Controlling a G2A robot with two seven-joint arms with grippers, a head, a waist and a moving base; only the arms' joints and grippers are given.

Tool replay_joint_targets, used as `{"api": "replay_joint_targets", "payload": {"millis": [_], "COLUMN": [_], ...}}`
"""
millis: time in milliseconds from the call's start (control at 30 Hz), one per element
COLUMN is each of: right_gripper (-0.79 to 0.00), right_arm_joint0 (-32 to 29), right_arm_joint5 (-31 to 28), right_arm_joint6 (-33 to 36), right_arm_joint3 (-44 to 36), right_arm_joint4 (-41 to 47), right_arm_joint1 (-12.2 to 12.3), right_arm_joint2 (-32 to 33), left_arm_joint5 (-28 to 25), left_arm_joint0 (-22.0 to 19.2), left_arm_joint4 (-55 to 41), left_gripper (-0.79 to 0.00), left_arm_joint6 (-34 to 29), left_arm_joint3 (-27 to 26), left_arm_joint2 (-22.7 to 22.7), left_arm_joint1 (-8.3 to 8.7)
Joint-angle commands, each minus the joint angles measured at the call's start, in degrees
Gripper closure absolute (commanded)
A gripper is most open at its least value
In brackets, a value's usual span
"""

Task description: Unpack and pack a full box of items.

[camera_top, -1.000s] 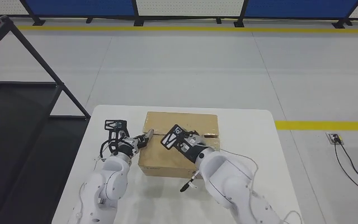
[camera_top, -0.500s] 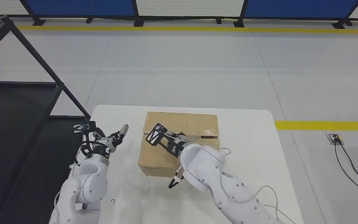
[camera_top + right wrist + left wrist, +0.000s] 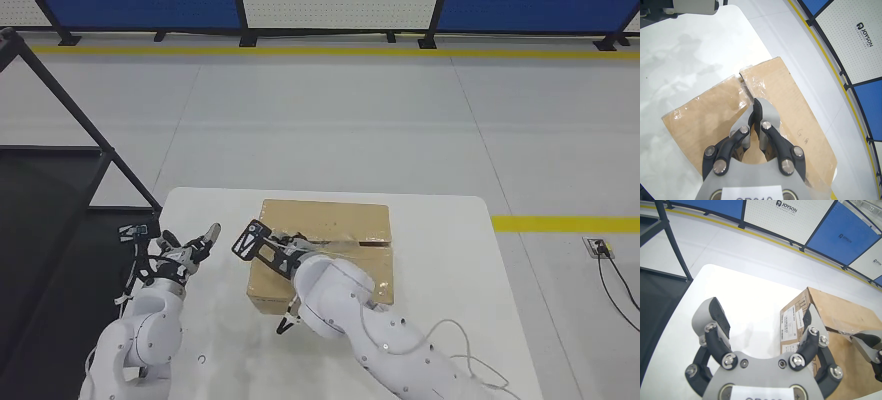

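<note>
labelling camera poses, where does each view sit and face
Top view: above the arms, looking down at table and box; both arms show.
Left wrist view: faces the box's labelled end past the open left gripper.
Right wrist view: looks along the box's taped seam past the shut right gripper.
All share the box.

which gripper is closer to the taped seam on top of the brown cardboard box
Right. The right gripper, shut, has its tips at the taped seam on the brown cardboard box. The left gripper, open, is over the white table beside the box.
</note>
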Motion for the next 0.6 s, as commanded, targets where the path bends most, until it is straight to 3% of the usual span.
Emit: {"api": "replay_joint_targets", "payload": {"millis": [0,167,567], "right_gripper": [0.0,0.0,0.0], "right_arm_joint0": [0.9,-0.8,-13.2], "right_arm_joint5": [0.4,0.3,0.5], "right_arm_joint6": [0.7,3.5,9.9], "right_arm_joint3": [0.9,-1.2,-13.8], "right_arm_joint4": [0.4,0.0,-8.2], "right_arm_joint1": [-0.4,-0.1,2.6], "right_arm_joint2": [0.2,2.8,10.8], "left_arm_joint5": [-0.2,-0.7,-3.7], "left_arm_joint0": [0.3,0.5,-2.0], "left_arm_joint4": [-0.1,-0.6,0.3], "left_gripper": [-0.785,-0.785,-0.785], "left_arm_joint6": [0.1,-0.1,-1.8], "left_arm_joint3": [-0.2,-0.4,0.9], "left_arm_joint2": [-0.3,-0.7,0.8], "left_arm_joint1": [0.07,0.25,0.7]}}
